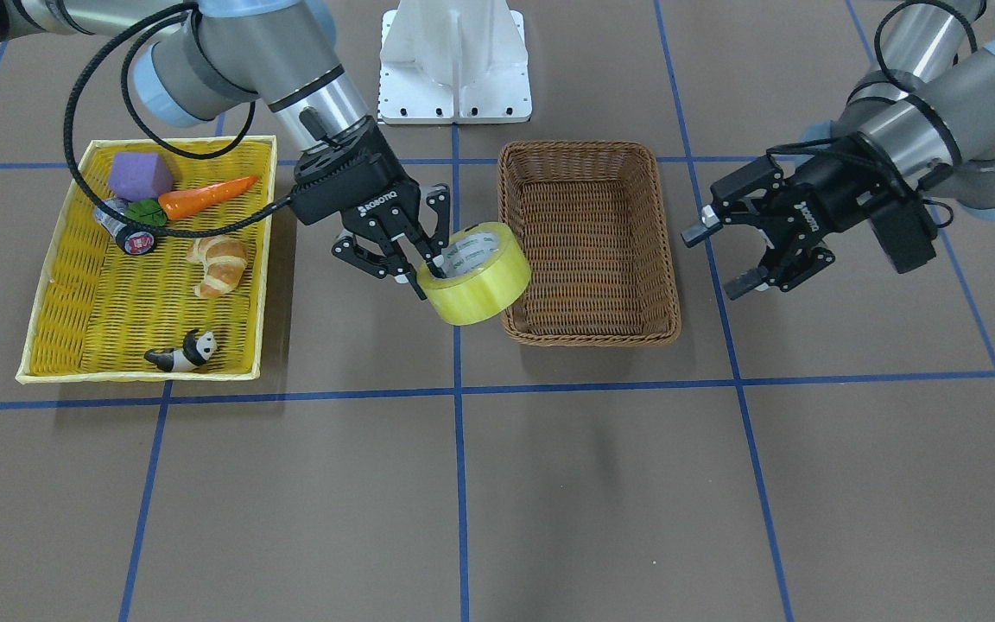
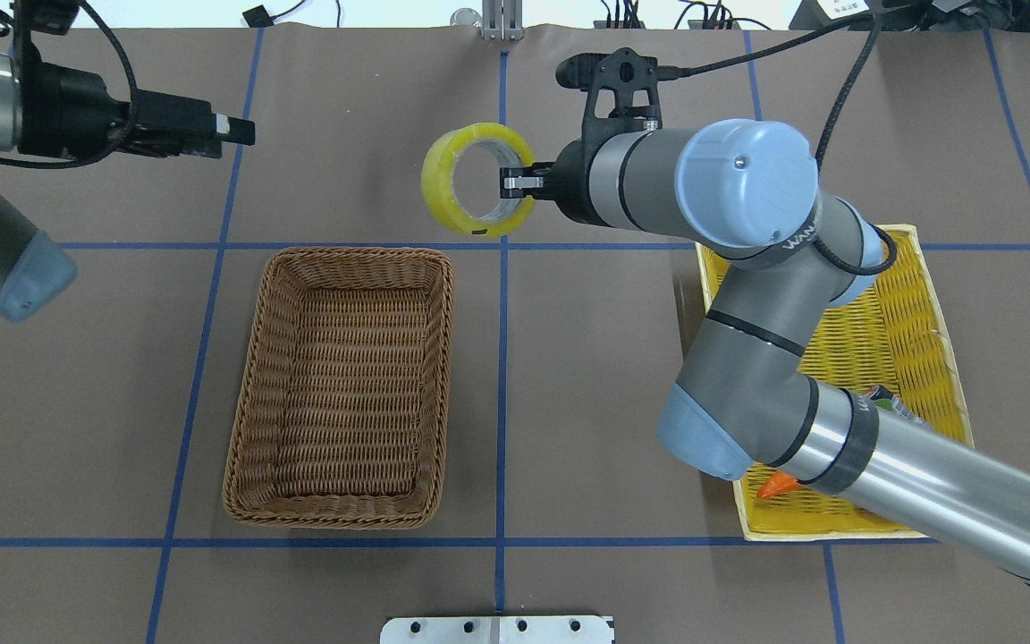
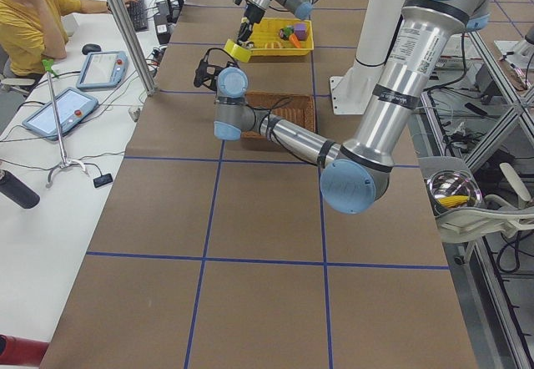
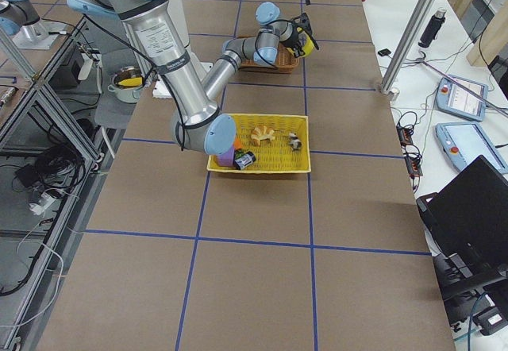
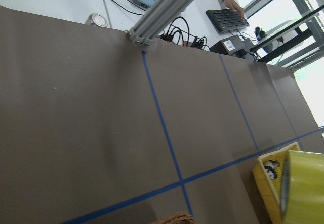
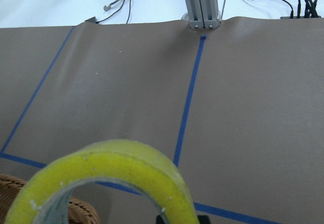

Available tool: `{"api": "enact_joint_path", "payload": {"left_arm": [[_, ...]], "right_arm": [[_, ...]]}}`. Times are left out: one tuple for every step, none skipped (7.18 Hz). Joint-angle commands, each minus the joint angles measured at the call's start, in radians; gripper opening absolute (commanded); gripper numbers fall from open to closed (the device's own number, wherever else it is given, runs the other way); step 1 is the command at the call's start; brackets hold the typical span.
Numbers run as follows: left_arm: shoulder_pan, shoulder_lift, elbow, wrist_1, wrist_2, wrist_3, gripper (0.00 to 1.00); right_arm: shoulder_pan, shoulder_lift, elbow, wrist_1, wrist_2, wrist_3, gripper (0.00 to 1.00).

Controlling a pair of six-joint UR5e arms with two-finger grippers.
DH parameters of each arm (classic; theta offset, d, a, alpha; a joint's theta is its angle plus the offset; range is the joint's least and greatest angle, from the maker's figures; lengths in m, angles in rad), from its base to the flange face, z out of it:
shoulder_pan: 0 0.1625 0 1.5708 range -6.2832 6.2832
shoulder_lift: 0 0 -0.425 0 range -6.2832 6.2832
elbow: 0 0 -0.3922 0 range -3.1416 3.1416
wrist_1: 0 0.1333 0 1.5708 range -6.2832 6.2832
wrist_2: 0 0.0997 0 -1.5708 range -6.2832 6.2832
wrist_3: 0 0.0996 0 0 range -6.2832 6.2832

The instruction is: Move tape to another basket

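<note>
My right gripper (image 1: 427, 272) is clamped on the wall of the yellow packing tape roll (image 1: 478, 278), one finger through its core. It holds the roll aloft just beside the brown wicker basket (image 1: 588, 149), at the rim facing the yellow woven tray (image 1: 83, 311). I'd carry it to my left gripper, let that grip it, then release. My left gripper (image 1: 713, 261) gapes wide on the basket's other side.

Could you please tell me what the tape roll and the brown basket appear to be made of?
The tape: glossy translucent yellow plastic film wound on a white printed core, probably cardboard. The basket: brown woven wicker, matte, with visible strands and a braided rim.
</note>
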Motion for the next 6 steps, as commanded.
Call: {"api": "enact_joint_path", "payload": {"left_arm": [[0.081,-0.046,0.003,-0.023,0.068,-0.021,1.0],[0.124,-0.057,0.009,-0.023,0.086,-0.02,1.0],[0.129,-0.058,0.001,-0.023,0.088,-0.02,1.0],[0.131,-0.06,-0.009,-0.025,0.088,-0.021,1.0],[0.131,-0.06,-0.015,-0.026,0.087,-0.021,1.0],[0.132,-0.06,-0.016,-0.026,0.087,-0.021,1.0]], "right_arm": [[-0.023,0.083,-0.057,0.005,-0.018,0.004,0.0],[-0.03,0.094,-0.063,0.001,-0.016,0.004,0.0],[-0.039,0.097,-0.063,-0.001,-0.016,0.002,0.0],[-0.045,0.097,-0.063,-0.001,-0.016,-0.004,0.0],[-0.05,0.097,-0.067,-0.002,-0.015,-0.007,0.0],[-0.053,0.099,-0.072,-0.002,-0.015,-0.007,0.0]]}}
